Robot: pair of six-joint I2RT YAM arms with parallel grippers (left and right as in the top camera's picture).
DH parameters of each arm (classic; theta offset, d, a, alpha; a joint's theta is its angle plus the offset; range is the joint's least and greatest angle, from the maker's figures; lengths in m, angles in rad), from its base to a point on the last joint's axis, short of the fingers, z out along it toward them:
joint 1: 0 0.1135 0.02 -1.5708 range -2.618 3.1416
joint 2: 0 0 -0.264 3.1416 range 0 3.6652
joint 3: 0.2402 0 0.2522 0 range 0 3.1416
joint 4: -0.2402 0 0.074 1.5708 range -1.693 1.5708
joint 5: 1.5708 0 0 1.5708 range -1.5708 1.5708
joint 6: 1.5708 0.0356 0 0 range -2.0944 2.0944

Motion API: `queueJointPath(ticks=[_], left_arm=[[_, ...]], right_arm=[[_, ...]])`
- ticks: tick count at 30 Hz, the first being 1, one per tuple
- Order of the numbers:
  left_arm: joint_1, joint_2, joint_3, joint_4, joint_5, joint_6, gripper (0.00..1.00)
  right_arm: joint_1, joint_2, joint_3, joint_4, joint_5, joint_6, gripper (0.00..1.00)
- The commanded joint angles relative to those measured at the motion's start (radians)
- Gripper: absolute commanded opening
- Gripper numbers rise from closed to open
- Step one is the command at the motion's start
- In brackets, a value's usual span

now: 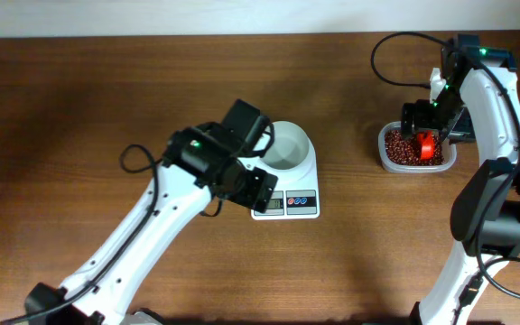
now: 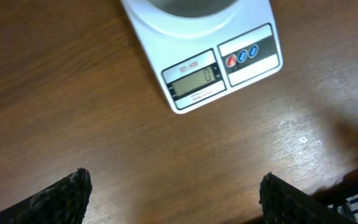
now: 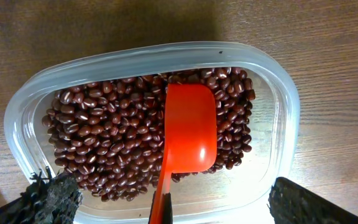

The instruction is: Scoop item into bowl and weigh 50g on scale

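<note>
— Where do we find the beans (image 3: 104, 143)?

— All in the clear tub (image 3: 278, 93), which stands near the far right corner of the table (image 1: 79, 108). They cover its floor as a dark red-brown layer.

— And the red scoop (image 3: 188, 130)?

— It lies on the beans with its rounded back up. Its handle runs toward us and off the bottom of the right wrist view.

— Are we gripping it?

— The right gripper (image 3: 173, 208) hangs straight over the tub. Its fingers (image 3: 48, 199) are spread wide, one at each lower corner of that view, and the handle passes between them. As far as we see, it touches neither. The view cuts off too soon for us to be sure.

— The bowl (image 1: 287, 144)?

— It sits on the scale (image 1: 296, 203), on the half nearer the far edge, and we see its white inside. The scale stands about mid-table, a little toward the right edge. Its display (image 2: 194, 81) and red and blue buttons (image 2: 241, 56) face the near edge.

— And our left side?

— The left gripper (image 2: 173, 199) hovers over bare wood just on the near side of the scale. Its fingers (image 2: 61, 199) are held wide apart, with only tabletop between them.
</note>
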Motion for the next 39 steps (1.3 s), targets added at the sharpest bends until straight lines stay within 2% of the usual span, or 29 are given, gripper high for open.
queueJointPath(ticks=[1,2,6,7,39], left_arm=[[-0.038,0.011,-0.001,0.003,-0.008,-0.049,0.88],[-0.045,0.011,-0.001,0.003,-0.007,-0.107,0.89],[-0.055,0.011,-0.001,0.005,-0.006,-0.169,0.9],[-0.055,0.011,-0.001,0.002,-0.007,-0.175,0.99],[-0.055,0.011,-0.001,0.002,-0.007,-0.174,0.99]], right_arm=[[0.006,-0.008,-0.001,0.0,0.009,-0.003,0.99],[0.006,-0.008,-0.001,0.0,0.009,-0.003,0.99],[0.006,-0.008,-0.001,0.0,0.009,-0.003,0.99],[0.006,-0.008,-0.001,0.0,0.009,-0.003,0.99],[0.006,-0.008,-0.001,-0.005,-0.01,-0.002,0.99]])
